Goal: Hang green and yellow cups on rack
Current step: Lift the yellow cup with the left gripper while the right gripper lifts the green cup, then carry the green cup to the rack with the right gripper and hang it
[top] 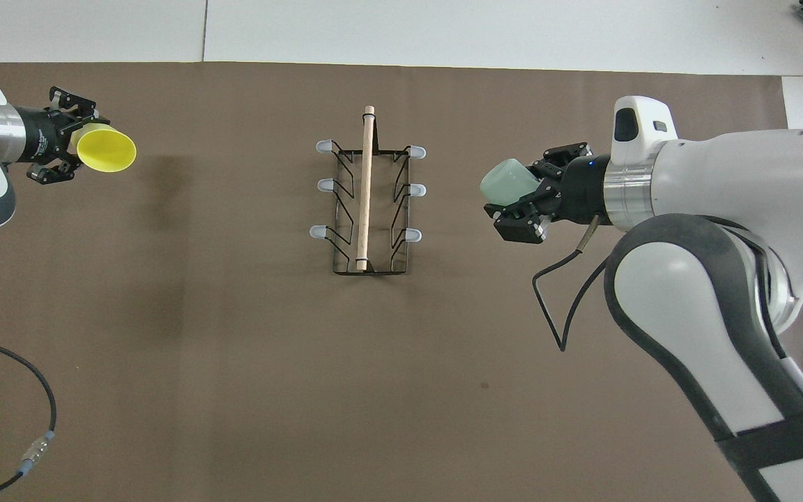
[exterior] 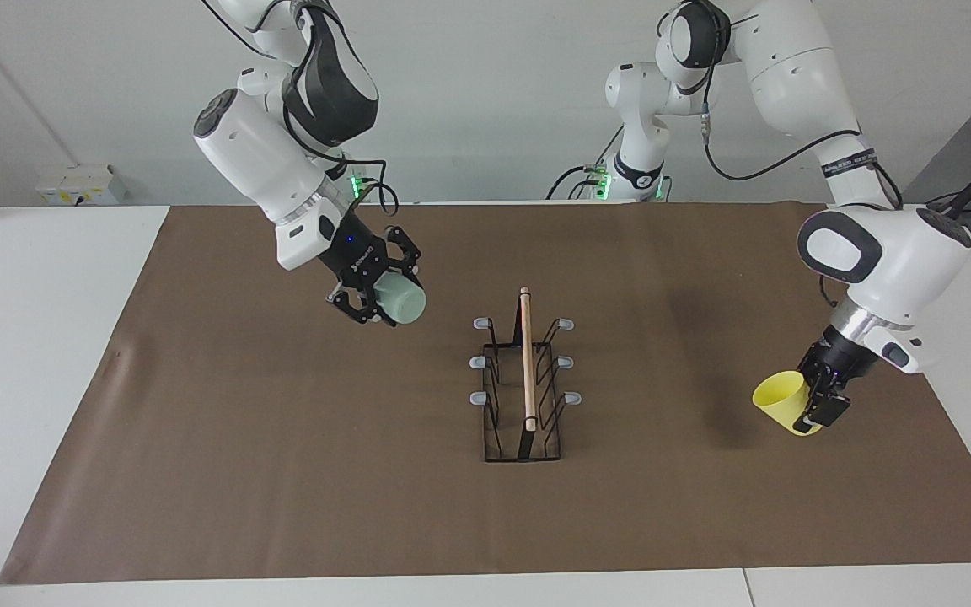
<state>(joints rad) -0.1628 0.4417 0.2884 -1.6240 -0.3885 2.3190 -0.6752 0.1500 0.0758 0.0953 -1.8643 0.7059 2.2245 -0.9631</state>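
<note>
You're looking at a white-topped table (exterior: 47,379) w/ a large brown paper mat (exterior: 283,489) spread over most of it, under even indoor light. A plain pale-grey wall (exterior: 469,101) runs along the robots' end. A white box-shaped wall fitting (exterior: 81,184) sits low on it, toward the right arm's end.

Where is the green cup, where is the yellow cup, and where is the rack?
green cup (exterior: 401,302), facing view, on its side wall.
yellow cup (top: 105,148), overhead view, on the inside of its open mouth.
rack (exterior: 526,362), facing view, on its wooden rod handle.
</note>
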